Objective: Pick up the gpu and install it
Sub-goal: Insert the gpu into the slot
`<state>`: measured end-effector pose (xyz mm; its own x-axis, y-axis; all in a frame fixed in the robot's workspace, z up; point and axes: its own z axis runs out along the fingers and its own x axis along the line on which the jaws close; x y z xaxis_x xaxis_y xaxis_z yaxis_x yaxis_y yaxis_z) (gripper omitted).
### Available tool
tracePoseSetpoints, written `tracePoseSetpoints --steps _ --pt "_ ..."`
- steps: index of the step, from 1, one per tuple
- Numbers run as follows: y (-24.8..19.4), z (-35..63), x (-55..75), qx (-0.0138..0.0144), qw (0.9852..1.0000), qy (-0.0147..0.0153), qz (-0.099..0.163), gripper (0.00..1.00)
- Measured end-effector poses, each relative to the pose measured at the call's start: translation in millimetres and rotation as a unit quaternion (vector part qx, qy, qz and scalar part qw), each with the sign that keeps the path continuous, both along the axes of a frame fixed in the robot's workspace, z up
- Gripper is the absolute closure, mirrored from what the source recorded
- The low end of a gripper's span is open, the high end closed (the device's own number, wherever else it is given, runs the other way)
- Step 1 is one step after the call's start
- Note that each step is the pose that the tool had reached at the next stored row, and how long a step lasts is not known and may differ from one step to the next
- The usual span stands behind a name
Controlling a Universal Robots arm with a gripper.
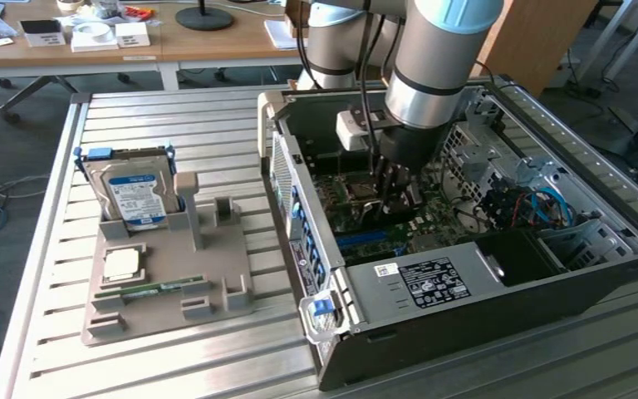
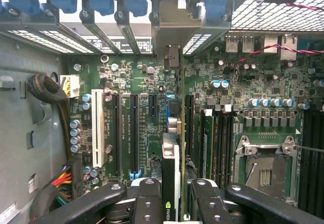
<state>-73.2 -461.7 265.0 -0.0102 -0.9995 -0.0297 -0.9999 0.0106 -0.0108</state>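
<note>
My gripper (image 1: 392,189) is down inside the open computer case (image 1: 585,274), over the motherboard (image 2: 136,77). In the wrist view the gpu (image 2: 171,158) stands on edge between the black fingers (image 2: 148,199), and the gripper (image 2: 174,206) is shut on it. The card shows a dark face with a green logo, and its metal end bracket (image 2: 172,57) reaches the rear slot openings. It lines up along a long expansion slot beside the black slots (image 2: 132,128). Whether its edge is seated in the slot I cannot tell.
A grey fixture (image 1: 164,283) on the slatted table at the exterior view's left holds a hard drive (image 1: 136,195), a processor chip (image 1: 122,264) and a memory stick (image 1: 150,291). Case walls, the power supply (image 1: 430,283), cables (image 1: 524,208), a white slot (image 2: 96,128) and the processor socket (image 2: 263,168) crowd the gripper.
</note>
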Motion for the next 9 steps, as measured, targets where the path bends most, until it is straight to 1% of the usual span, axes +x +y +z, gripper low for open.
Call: tracePoseSetpoints --steps 9 --pt "-0.3 -0.6 -3.1 0.0000 1.0000 0.0000 0.000 0.73"
